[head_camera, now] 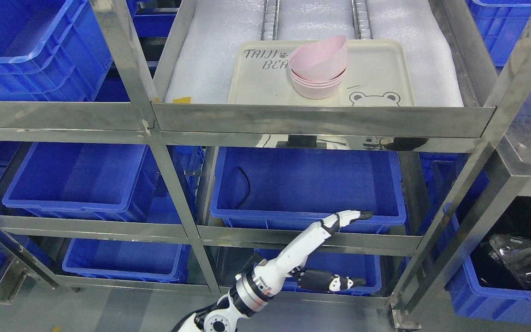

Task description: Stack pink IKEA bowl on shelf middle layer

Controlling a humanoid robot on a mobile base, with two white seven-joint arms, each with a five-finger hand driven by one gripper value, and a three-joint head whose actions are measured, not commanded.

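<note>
A stack of pink bowls (318,69) stands on a cream tray (256,85) printed with a bear, on the white foam of the steel shelf level at the top of the view. The topmost bowl sits tilted in the ones below it. My left hand (344,249) is far lower, in front of the blue bin (307,184) one level down. It is open and holds nothing, with the fingers (351,216) stretched flat to the right and the thumb (334,281) hanging underneath. The right arm does not show.
The steel shelf rail (321,121) runs in front of the tray. A black cable (246,184) lies in the bin under it. More blue bins (76,180) fill the left rack and lower levels. A black bagged item (523,258) lies at lower right.
</note>
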